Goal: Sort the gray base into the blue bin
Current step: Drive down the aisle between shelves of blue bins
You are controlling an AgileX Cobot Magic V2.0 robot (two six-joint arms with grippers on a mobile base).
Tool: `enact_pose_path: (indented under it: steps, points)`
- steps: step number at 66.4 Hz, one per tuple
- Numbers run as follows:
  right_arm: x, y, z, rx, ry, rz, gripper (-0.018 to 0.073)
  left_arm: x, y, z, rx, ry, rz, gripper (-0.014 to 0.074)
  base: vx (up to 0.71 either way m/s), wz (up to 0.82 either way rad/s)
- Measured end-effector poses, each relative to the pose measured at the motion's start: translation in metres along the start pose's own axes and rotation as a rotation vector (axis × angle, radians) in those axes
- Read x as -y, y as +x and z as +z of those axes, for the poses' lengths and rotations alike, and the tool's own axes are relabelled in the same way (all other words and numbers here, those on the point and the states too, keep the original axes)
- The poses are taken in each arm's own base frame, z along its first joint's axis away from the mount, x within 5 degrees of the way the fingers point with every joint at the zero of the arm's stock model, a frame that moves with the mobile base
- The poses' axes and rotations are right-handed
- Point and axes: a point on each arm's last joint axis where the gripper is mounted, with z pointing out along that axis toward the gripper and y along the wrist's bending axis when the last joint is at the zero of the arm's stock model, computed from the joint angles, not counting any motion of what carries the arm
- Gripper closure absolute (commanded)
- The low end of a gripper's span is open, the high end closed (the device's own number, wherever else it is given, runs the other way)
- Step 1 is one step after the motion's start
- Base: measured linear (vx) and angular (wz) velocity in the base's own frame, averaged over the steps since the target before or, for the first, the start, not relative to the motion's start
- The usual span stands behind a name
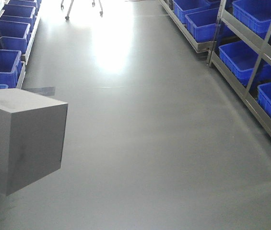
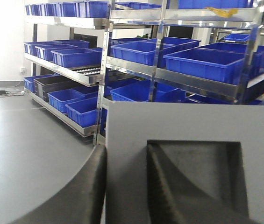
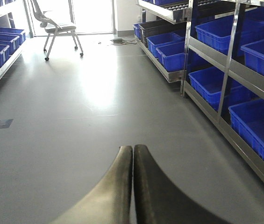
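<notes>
Gray base (image 2: 188,126) up close, clamped in left jaws, held above floor (image 1: 173,143). Right jaws together, empty. Pickup done; drop into blue bin (image 2: 202,67) on rack (image 2: 104,70) not yet made.

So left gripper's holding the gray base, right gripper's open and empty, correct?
Not quite: the right gripper is empty but shut, with its fingers pressed together in the right wrist view. The left gripper does hold the gray base.
</notes>
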Motion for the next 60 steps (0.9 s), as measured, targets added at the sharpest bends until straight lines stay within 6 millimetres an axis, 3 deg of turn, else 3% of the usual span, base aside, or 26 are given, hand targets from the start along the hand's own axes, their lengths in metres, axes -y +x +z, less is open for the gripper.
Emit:
enact_pose_path:
  steps: [60]
  points:
    - [0.0000,0.0000,0.0000,0.000,0.000,0.000,0.0564,0.0000,0.0000,0.0000,0.000,0.000,0.000,0.0603,0.42,0.06]
